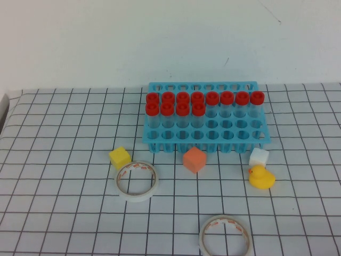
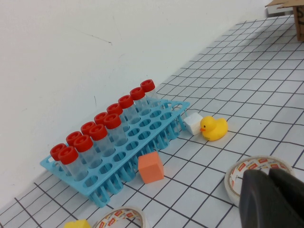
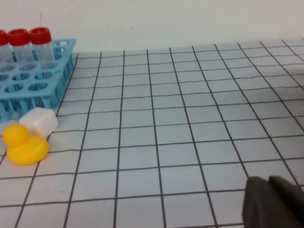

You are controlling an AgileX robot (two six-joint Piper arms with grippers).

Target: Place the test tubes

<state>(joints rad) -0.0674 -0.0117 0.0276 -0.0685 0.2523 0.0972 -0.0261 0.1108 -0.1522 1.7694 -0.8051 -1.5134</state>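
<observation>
Currently, twelve red-capped test tubes [image 1: 198, 104] stand upright in the blue rack [image 1: 208, 140] near the table's [image 1: 53, 160] far edge. An orange cube [image 1: 194, 159] and a yellow duck [image 1: 261, 177] sit just before it. The left gripper [image 2: 269, 178], jaws together, hangs beside a tape roll [image 2: 259, 164]. The right gripper [image 3: 268, 183], jaws together, hangs toward the right edge.

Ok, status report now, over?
Left claw shut, by white tape roll; right claw shut, right of blue plastic rack. Twelve red-capped clear tubes racked upright. Orange cube before rack.
</observation>
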